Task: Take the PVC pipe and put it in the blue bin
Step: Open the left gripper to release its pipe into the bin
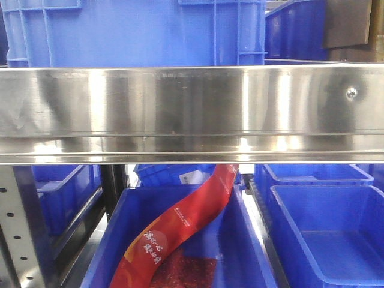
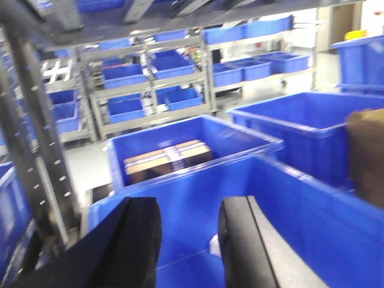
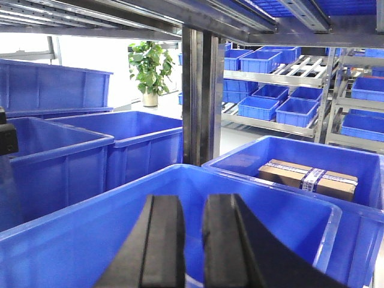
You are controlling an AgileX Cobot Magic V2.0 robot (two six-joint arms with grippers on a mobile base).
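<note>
Mostly a steel rail [image 1: 192,114] fills the front view; left end effector [image 2: 189,246] wide, right end effector [image 3: 193,240] narrow.

Steel shelf rail [image 1: 192,114] crosses my front view; taken as reference. Above it, on the shelf: light blue bin [image 1: 132,30], left to centre, and darker blue bin [image 1: 294,27], right. Below it: blue bin [image 1: 240,252] at centre, second bin [image 1: 324,228] right. What they rest on is hidden.

Front view: glare streaks on steel rail [image 1: 192,114]. Left wrist view blurred, soft. Right wrist view sharp; blown-out white behind plant [image 3: 150,66].
</note>
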